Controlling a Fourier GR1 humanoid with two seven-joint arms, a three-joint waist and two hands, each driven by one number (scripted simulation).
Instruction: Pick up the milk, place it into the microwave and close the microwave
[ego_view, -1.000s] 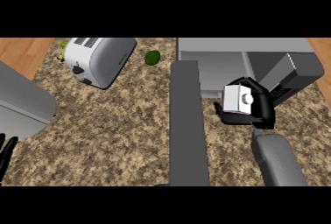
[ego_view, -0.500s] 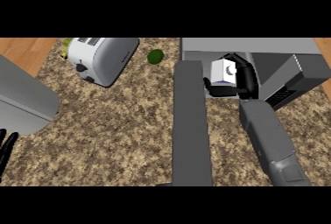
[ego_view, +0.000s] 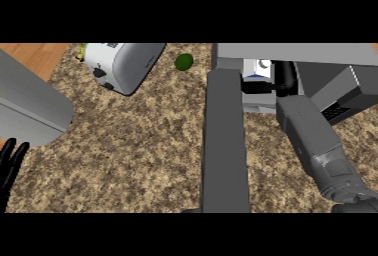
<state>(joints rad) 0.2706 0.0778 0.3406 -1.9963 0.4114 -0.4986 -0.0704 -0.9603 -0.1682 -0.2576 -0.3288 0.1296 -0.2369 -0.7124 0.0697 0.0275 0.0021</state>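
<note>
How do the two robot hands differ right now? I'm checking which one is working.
The right robot hand is curled round the milk carton, reaching into the open microwave; the left robot hand holds nothing. The right shows with its whole forearm; the left only as straight fingers at the view's lower left edge. Both are black.

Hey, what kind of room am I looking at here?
Most likely a kitchen: a speckled granite-look counter carries a toaster and an open microwave, where the right robot hand holds a milk carton.
</note>
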